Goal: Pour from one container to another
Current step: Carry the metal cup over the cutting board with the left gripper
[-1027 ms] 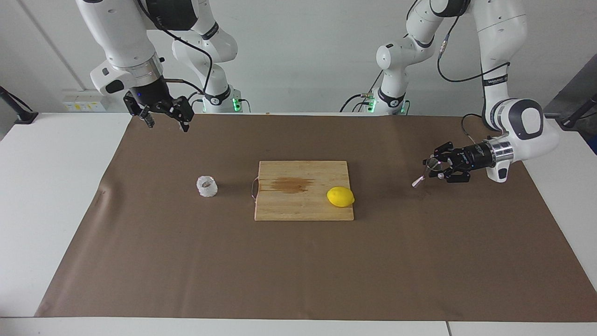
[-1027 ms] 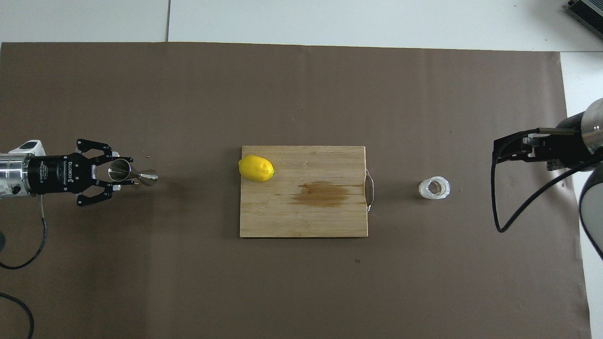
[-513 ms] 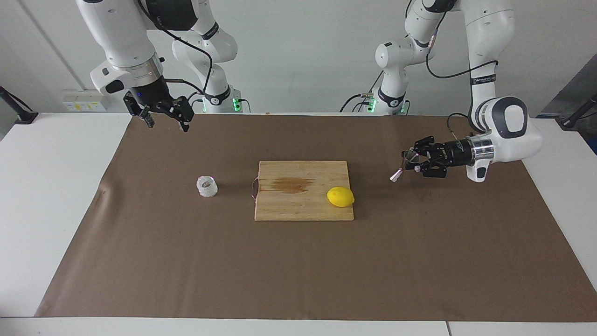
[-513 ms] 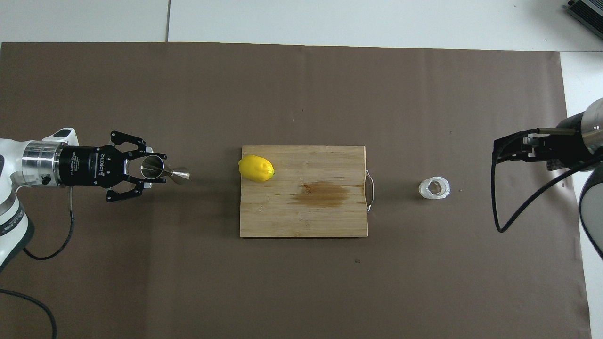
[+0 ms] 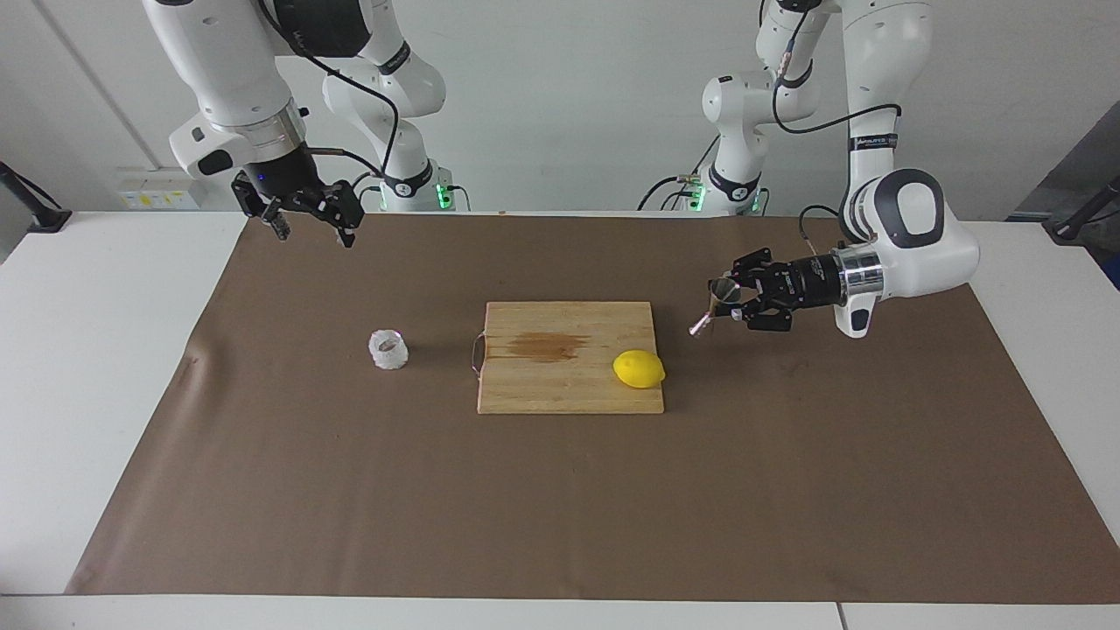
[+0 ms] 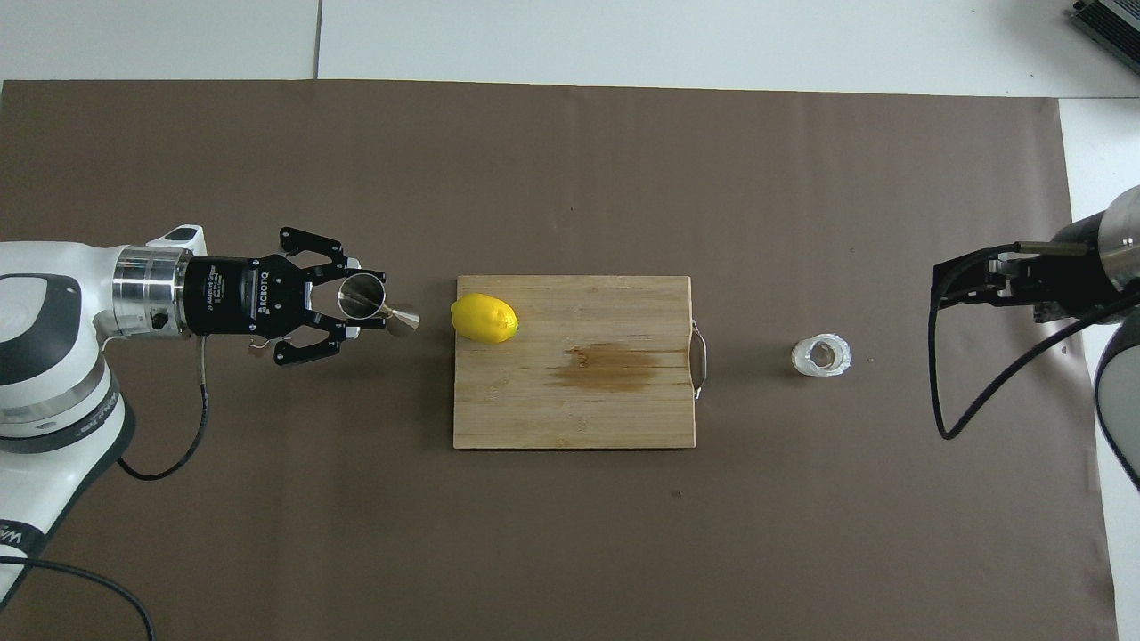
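The whitish crinkled cup [image 5: 388,349] stands upright on the brown mat, between the cutting board and the right arm's end; it also shows in the overhead view [image 6: 821,355]. My left gripper [image 5: 731,300] is shut on the steel hourglass jigger [image 5: 710,309] and holds it tilted in the air. It is over the mat just off the board's edge near the lemon, as the overhead view [image 6: 352,298] shows, with the jigger [image 6: 378,304] pointing at the lemon. My right gripper [image 5: 313,229] is open and empty, waiting high over the mat's edge by its base.
A wooden cutting board [image 5: 569,389] with a metal handle and a brown stain lies mid-table. A yellow lemon [image 5: 639,368] sits on the board's corner toward the left arm's end. The brown mat [image 5: 560,507] covers most of the table.
My left gripper has carried the jigger from the left arm's end of the mat toward the cutting board, close to the lemon. The right arm and the cup have not moved.
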`<action>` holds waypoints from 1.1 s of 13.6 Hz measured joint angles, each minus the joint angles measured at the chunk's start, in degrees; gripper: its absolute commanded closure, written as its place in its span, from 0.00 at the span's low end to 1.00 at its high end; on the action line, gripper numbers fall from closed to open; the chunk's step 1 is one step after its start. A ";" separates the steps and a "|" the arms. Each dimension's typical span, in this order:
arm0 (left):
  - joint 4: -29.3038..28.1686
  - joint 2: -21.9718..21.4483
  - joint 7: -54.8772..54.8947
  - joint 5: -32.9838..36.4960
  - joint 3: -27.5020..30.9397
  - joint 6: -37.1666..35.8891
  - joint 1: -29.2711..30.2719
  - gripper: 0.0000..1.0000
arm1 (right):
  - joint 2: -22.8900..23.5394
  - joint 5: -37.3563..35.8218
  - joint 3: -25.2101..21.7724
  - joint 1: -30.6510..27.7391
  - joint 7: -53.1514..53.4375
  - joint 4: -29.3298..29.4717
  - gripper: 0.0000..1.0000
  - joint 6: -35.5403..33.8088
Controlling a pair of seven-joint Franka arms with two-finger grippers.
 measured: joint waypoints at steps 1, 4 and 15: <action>-0.03 -0.24 -0.68 -1.08 -0.01 2.02 -1.77 1.00 | 0.00 0.00 0.00 0.00 0.00 0.00 0.00 0.00; -0.12 -0.75 -2.74 -4.23 -0.04 7.64 -6.65 1.00 | 0.00 0.00 0.00 0.00 0.00 0.00 0.00 0.00; -3.41 -1.06 -3.84 -11.87 0.01 23.62 -19.51 1.00 | 0.00 0.00 0.00 0.00 0.00 0.00 0.00 0.00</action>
